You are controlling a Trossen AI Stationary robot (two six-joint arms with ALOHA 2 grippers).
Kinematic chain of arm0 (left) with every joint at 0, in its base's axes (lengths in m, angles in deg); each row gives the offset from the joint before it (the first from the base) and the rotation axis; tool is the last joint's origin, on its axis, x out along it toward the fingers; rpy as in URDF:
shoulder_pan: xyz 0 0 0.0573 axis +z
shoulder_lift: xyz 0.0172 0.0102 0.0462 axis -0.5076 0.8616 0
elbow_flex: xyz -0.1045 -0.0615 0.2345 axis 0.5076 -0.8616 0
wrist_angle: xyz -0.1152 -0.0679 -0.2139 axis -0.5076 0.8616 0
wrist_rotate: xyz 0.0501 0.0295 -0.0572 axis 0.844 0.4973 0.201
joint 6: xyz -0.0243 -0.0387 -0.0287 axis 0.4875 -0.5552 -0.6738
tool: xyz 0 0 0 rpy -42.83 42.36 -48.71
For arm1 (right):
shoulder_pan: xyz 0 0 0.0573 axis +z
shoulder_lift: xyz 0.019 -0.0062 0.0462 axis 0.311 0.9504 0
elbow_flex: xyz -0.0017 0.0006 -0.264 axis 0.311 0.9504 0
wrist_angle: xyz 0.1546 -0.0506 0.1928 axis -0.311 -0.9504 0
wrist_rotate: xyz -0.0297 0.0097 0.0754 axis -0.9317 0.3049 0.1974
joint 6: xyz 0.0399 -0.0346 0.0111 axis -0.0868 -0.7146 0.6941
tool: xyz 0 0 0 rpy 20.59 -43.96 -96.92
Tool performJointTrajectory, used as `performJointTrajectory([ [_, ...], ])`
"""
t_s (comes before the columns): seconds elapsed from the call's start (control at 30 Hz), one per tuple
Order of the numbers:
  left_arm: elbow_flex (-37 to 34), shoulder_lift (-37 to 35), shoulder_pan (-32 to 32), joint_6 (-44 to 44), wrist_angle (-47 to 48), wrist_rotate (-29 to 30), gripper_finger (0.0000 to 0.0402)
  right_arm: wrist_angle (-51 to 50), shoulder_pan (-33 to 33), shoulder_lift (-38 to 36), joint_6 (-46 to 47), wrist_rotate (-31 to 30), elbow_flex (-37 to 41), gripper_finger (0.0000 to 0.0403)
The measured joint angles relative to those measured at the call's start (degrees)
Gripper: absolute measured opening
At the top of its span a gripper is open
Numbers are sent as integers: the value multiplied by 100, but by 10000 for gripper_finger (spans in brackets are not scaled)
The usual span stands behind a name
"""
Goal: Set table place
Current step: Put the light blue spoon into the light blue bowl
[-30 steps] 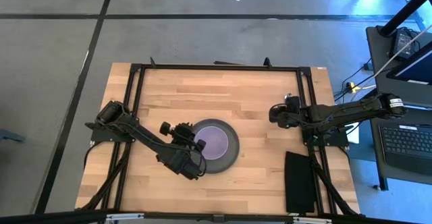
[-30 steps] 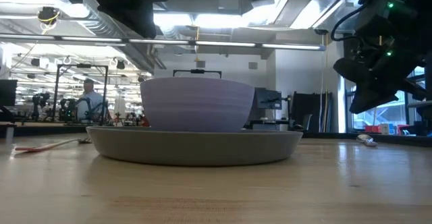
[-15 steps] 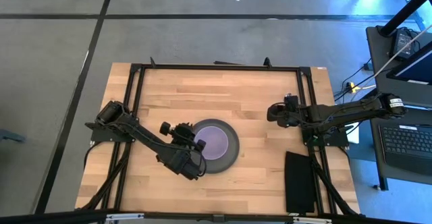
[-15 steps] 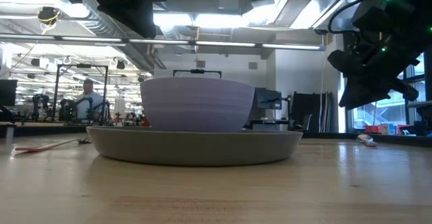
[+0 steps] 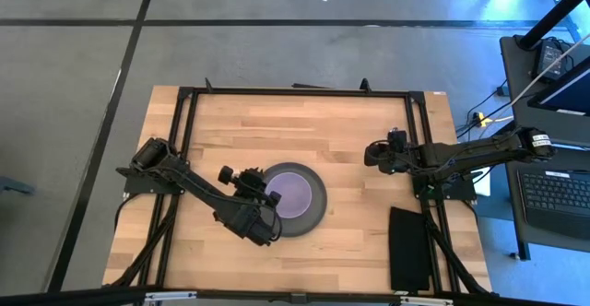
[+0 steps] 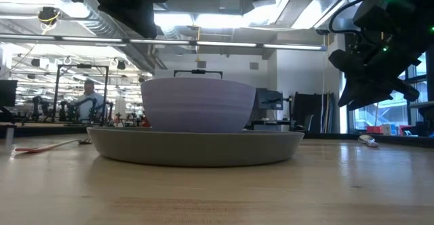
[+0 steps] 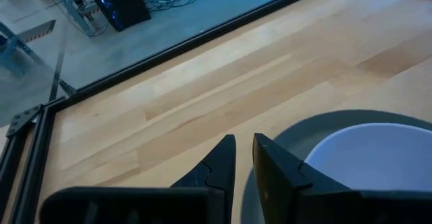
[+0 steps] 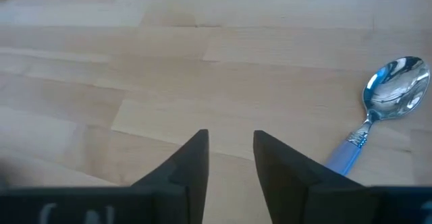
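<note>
Large rectangular tabletop of light wooden planks with a thin black metal frame. Dark grey round plate sits at mid-table, toward the near edge. Smaller lavender bowl sits inside it, upright; the low view shows the bowl resting on the plate.

Left gripper is above the plate's left rim, arm reaching in from the table's left side. In the left wrist view its two dark fingers stand only a narrow gap apart, with nothing between them; the fingertips sit well above the plate and bowl.

Right gripper hangs over bare planks right of the plate, well apart from it. In the right wrist view its fingers are parted by a modest gap and hold nothing; wood shows through the gap. A small spoon with a shiny metal bowl and a pale blue-lilac handle lies flat on the wood, near that gripper but apart from it.

Low view: a small utensil with an orange-red handle lies flat on the table at the far left, apart from the plate. A black rectangular pad lies near the table's right near corner. A person shows in the room behind.
</note>
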Motion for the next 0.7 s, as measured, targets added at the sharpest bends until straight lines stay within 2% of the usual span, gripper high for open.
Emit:
performJointTrajectory([
  [0.7,0,2,-50,216,24,357,47,265,-17,0,-89,-283,0,123],
])
